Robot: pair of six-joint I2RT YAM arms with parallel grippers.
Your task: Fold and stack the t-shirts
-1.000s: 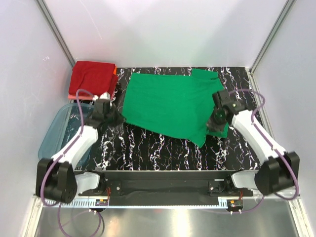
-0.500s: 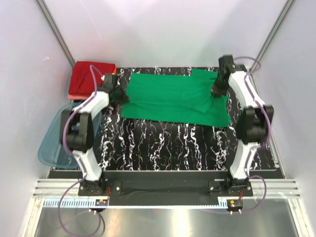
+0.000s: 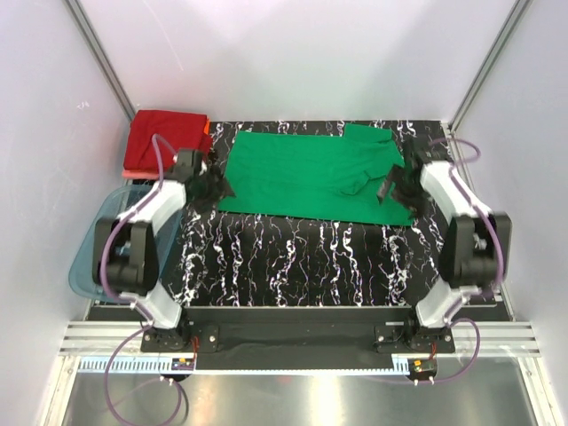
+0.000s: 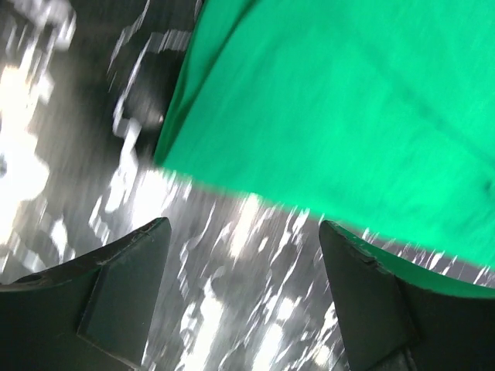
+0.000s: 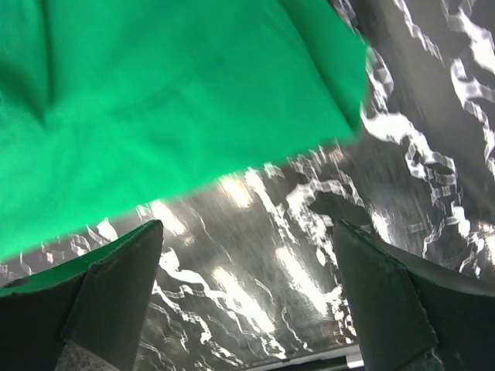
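Note:
A bright green t-shirt (image 3: 302, 173) lies folded in half, flat across the back of the black marbled table (image 3: 311, 257). My left gripper (image 3: 214, 187) is open just off the shirt's near left corner. In the left wrist view the gripper (image 4: 244, 226) has only bare table between its fingers, with the green cloth (image 4: 348, 116) ahead of it. My right gripper (image 3: 390, 185) is open at the shirt's near right corner. In the right wrist view that gripper (image 5: 247, 226) is empty too, the green cloth (image 5: 170, 100) just beyond its tips. Folded dark red t-shirts (image 3: 164, 142) are stacked at the back left.
A translucent blue plastic tub (image 3: 93, 244) sits off the table's left edge, beside the left arm. An orange-pink edge (image 3: 207, 128) peeks out at the red stack's right side. White walls close in on both sides and the back.
Both grippers carried the shirt's near edge to the back, folding it in half. They then opened, let go and drew back a little toward the near corners.

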